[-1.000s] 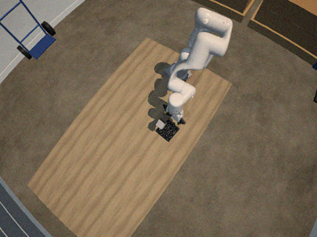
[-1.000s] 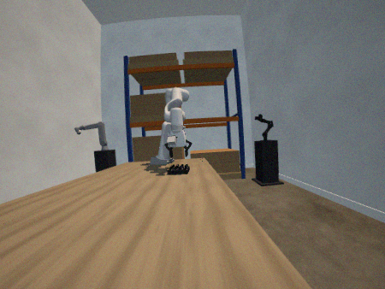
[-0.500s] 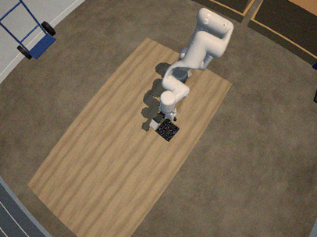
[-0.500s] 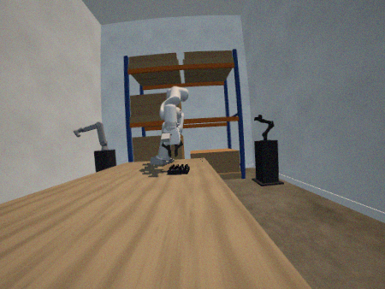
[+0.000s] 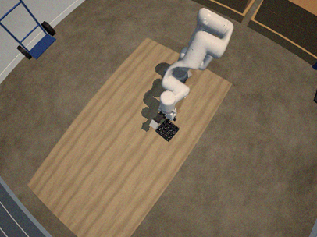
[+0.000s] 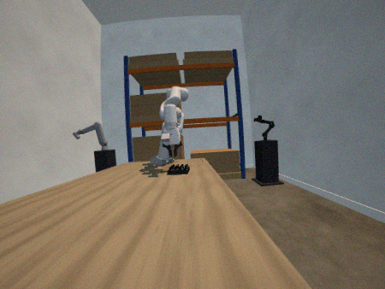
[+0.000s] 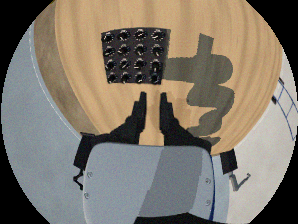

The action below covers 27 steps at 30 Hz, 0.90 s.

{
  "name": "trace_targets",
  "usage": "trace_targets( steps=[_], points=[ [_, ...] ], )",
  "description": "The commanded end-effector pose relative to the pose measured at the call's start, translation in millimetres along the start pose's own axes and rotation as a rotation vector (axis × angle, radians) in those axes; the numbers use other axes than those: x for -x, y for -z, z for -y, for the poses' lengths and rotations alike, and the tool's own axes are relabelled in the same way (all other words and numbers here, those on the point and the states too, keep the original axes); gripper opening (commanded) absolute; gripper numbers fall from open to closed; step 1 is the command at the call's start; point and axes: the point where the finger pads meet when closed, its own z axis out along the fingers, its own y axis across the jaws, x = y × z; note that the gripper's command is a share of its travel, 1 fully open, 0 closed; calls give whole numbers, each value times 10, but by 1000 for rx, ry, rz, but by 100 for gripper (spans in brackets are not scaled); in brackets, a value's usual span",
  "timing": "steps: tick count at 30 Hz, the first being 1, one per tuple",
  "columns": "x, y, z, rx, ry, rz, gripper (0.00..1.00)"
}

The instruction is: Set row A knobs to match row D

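The black knob box [image 5: 167, 129] [image 6: 178, 169] [image 7: 135, 56] stands on its feet on the wooden table [image 5: 103, 166] [image 6: 128, 239] [image 7: 93, 10]. Its knobs are too small for me to read their white lines or names. My gripper [image 7: 153, 100] [image 5: 168, 116] [image 6: 173, 150] hangs above the table, just off one edge of the box. In the wrist view its black fingertips end right at the box's near edge. The fingers stand narrow with a small gap, and only bare table shows between them.
The arm's base stands on the table behind the box and casts a shadow [image 7: 209, 90] beside it. A blue shelf rack [image 6: 184, 107] with cardboard boxes stands beyond the table's end. Two other small arms on black pedestals stand on the floor.
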Motion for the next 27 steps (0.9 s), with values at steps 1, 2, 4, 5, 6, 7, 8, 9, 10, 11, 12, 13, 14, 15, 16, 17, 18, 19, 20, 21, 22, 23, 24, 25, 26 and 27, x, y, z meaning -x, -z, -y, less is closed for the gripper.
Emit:
trace_targets(
  steps=[1, 2, 4, 5, 6, 7, 8, 9, 10, 11, 12, 13, 14, 15, 16, 17, 18, 19, 20, 21, 22, 23, 24, 25, 26, 27],
  points=[
    [-12, 11, 5, -1, 0, -3, 19],
    [-12, 11, 5, -1, 0, -3, 19],
    [-12, 11, 5, -1, 0, -3, 19],
    [-12, 11, 5, -1, 0, -3, 19],
    [-12, 11, 5, -1, 0, -3, 19],
    [-12, 11, 5, -1, 0, -3, 19],
    [-12, 11, 5, -1, 0, -3, 19],
    [-12, 11, 5, -1, 0, -3, 19],
    [-12, 11, 5, -1, 0, -3, 19],
    [-12, 11, 5, -1, 0, -3, 19],
    [-12, 11, 5, -1, 0, -3, 19],
    [-12, 10, 5, -1, 0, -3, 19],
    [-12, 10, 5, -1, 0, -3, 19],
    [-12, 9, 5, -1, 0, -3, 19],
    [-13, 7, 5, -1, 0, -3, 19],
    [-13, 5, 5, -1, 0, -3, 19],
    [-13, 2, 5, -1, 0, -3, 19],
    [-13, -1, 5, -1, 0, -3, 19],
    [-13, -5, 5, -1, 0, -3, 19],
    [-13, -9, 5, -1, 0, -3, 19],
    [-13, -9, 5, -1, 0, -3, 19],
    [-13, -9, 5, -1, 0, -3, 19],
    [-13, -15, 5, -1, 0, -3, 19],
    [-13, -21, 5, -1, 0, -3, 19],
    [-13, -27, 5, -1, 1, -3, 19],
    [-13, -35, 5, -1, 1, -3, 19]
  ],
)
